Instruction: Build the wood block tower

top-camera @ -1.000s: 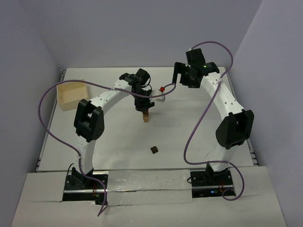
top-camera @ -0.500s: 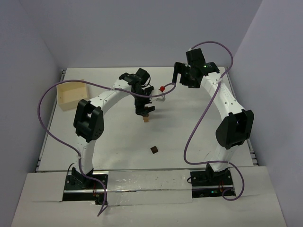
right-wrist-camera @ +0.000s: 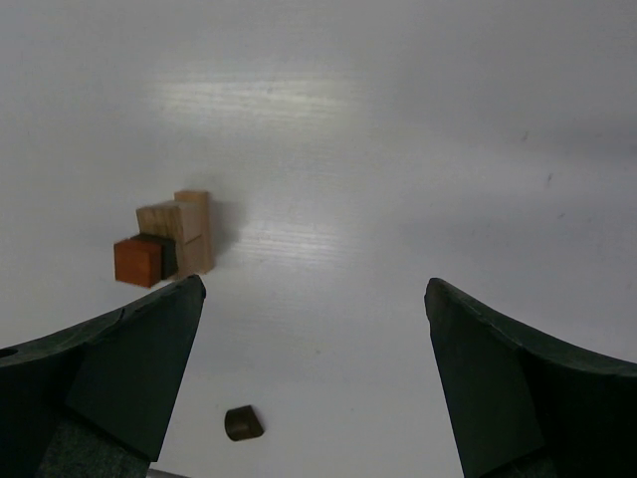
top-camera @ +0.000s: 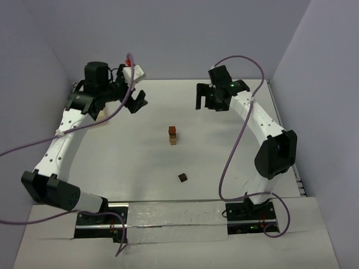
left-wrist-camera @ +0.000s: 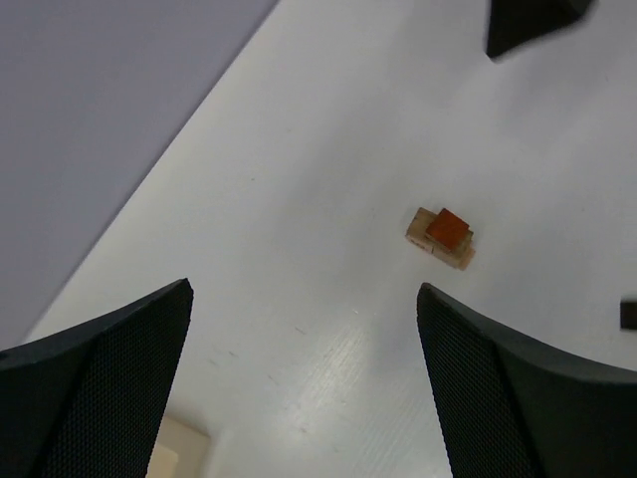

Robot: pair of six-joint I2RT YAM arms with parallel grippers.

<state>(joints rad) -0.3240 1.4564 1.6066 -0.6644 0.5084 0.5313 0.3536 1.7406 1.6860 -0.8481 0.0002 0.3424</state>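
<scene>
The tower (top-camera: 173, 135) is a short stack of tan blocks with a reddish-brown block on top, standing alone mid-table. It also shows in the left wrist view (left-wrist-camera: 443, 237) and the right wrist view (right-wrist-camera: 169, 244). A loose dark brown block (top-camera: 182, 177) lies in front of it and shows in the right wrist view (right-wrist-camera: 243, 423). My left gripper (top-camera: 136, 102) is open and empty, raised at the back left, far from the tower (left-wrist-camera: 304, 291). My right gripper (top-camera: 203, 100) is open and empty, behind and right of the tower (right-wrist-camera: 314, 287).
A pale tan open box at the back left is mostly hidden behind my left arm; a corner shows in the left wrist view (left-wrist-camera: 179, 453). Purple cables hang from both arms. Grey walls close the back and sides.
My left arm has swung from the tower up to the back left with its gripper open, leaving the reddish-brown block on top. My right gripper has shifted slightly left.
</scene>
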